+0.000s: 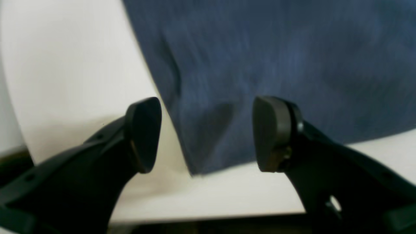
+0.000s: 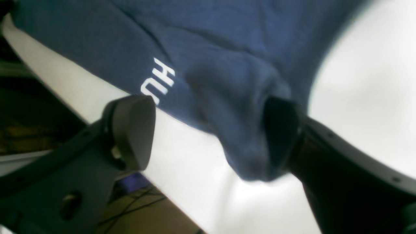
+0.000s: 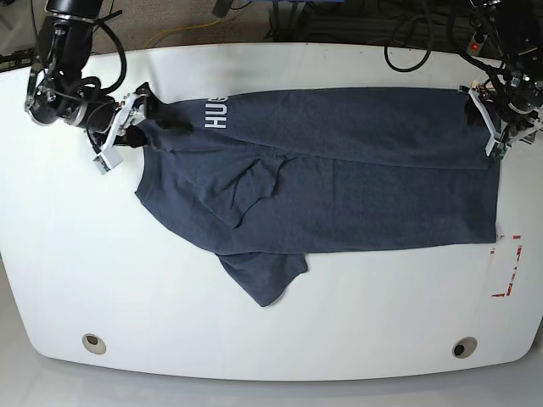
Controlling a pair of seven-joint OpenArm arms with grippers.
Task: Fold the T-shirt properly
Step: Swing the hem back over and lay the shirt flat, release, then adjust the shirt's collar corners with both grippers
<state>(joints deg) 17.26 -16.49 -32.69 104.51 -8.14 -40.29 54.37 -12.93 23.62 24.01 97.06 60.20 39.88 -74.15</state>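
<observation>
The dark blue T-shirt (image 3: 339, 186) lies spread across the white table (image 3: 280, 322), its top part folded over, with one sleeve (image 3: 263, 275) sticking out toward the front. White letters "HU" (image 3: 216, 113) show near its left end. My right gripper (image 3: 127, 127) is at that left end. In the right wrist view it (image 2: 206, 135) is open, with a bunched fold of the shirt (image 2: 247, 152) between the jaws and lying against one finger (image 2: 281, 136). My left gripper (image 3: 495, 127) is at the shirt's far right corner. In the left wrist view it (image 1: 208, 135) is open over that corner (image 1: 208, 143).
Red tape marks (image 3: 509, 267) sit on the table near the right edge. Two round holes (image 3: 94, 342) (image 3: 463, 347) are near the front edge. Cables and dark gear (image 3: 339, 17) lie behind the table's back edge.
</observation>
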